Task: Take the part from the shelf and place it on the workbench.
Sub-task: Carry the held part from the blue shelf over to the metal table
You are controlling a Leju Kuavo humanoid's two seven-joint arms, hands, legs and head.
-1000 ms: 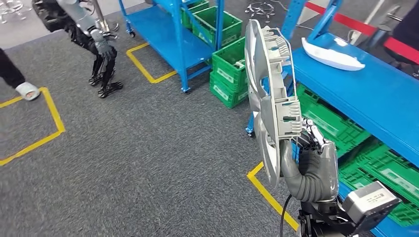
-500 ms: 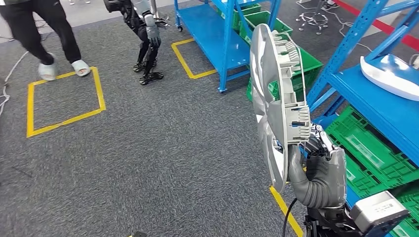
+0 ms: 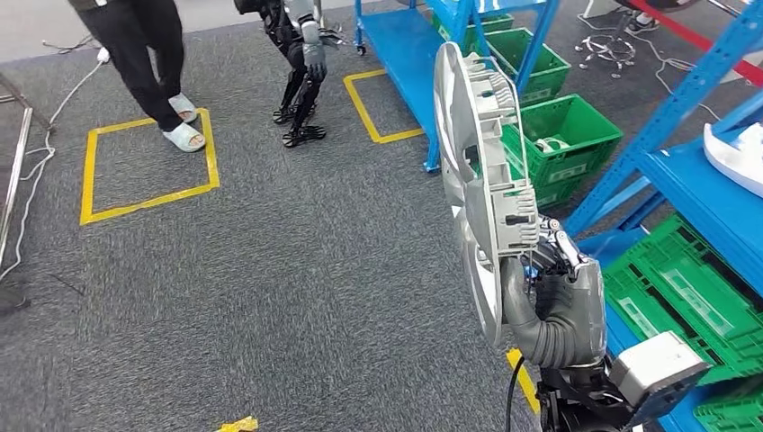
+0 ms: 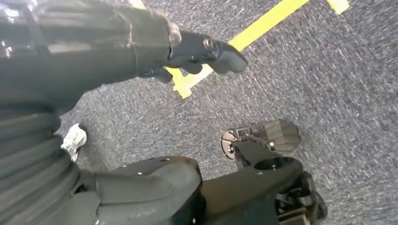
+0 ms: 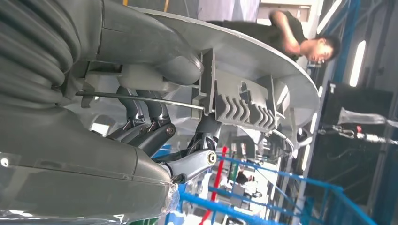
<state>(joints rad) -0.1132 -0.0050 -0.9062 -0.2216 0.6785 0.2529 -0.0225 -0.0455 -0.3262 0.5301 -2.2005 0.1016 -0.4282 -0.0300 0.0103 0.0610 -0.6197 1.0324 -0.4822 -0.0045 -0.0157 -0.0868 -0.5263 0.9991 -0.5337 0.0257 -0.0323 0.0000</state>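
Gripping the wheel-cover part (image 3: 486, 180) by a bracket on its back and holding it upright on edge above the carpet beside the blue shelf (image 3: 693, 171), the right hand (image 3: 562, 301) carries what looks light, stiff, thin plastic, likely top-heavy with breakable clips.

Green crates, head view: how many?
5 at least: three or more by the far blue shelf, two under the near rack. The held part may hide more.

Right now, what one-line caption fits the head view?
Right hand holds a round silver plastic wheel cover upright above grey carpet, blue metal shelving alongside.
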